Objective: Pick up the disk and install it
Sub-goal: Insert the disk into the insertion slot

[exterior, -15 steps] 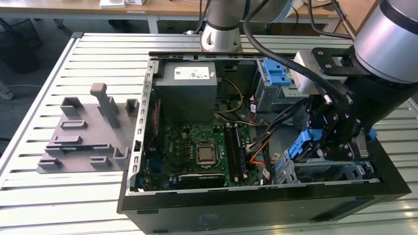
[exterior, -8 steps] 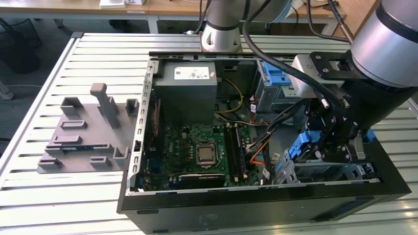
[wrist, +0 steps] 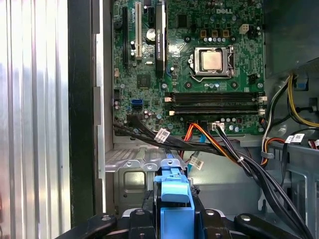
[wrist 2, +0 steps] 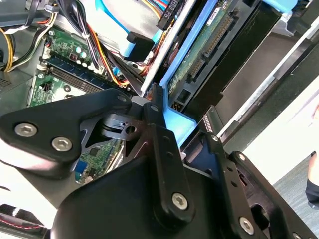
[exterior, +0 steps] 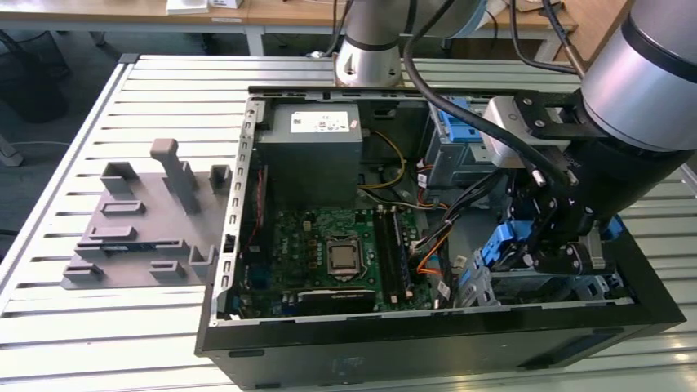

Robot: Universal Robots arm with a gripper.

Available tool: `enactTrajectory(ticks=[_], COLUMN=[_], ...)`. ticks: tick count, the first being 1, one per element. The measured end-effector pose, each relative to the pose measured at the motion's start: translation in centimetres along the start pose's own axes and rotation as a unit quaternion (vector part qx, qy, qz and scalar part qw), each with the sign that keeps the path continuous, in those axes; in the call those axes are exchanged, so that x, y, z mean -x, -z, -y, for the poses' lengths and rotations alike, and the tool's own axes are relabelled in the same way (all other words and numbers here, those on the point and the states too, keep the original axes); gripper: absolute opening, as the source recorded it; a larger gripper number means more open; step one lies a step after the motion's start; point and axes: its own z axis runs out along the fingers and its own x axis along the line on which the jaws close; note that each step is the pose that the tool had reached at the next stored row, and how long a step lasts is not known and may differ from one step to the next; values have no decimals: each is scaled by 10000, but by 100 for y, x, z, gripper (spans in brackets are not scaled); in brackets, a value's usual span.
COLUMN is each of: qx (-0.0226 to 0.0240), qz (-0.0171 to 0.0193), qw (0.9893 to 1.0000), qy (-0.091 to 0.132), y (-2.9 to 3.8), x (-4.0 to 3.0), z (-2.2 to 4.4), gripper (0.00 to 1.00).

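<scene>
The fingers (wrist 2: 158,144) are pressing closed on the blue frame of the disk (wrist 2: 199,55), gripping it by its edge so that the flat body is hanging on edge, ready for a narrow slot. The gripper (exterior: 541,245) is holding it low inside the open computer case (exterior: 326,347), near the corner with the metal drive bay (wrist: 134,177) (I judge this is its place). The motherboard (wrist: 199,55) and cables (wrist: 219,147) are lying just beside, so the approach is being kept narrow.
</scene>
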Motion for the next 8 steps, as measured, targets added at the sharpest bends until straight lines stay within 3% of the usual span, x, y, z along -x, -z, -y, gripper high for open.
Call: enactTrajectory(ticks=[7,8], qx=[-1,0], qz=[3,2], qw=[10000,10000], qy=[0,0], y=[-6,-6], x=[0,0], z=[0,0], gripper=[38,44])
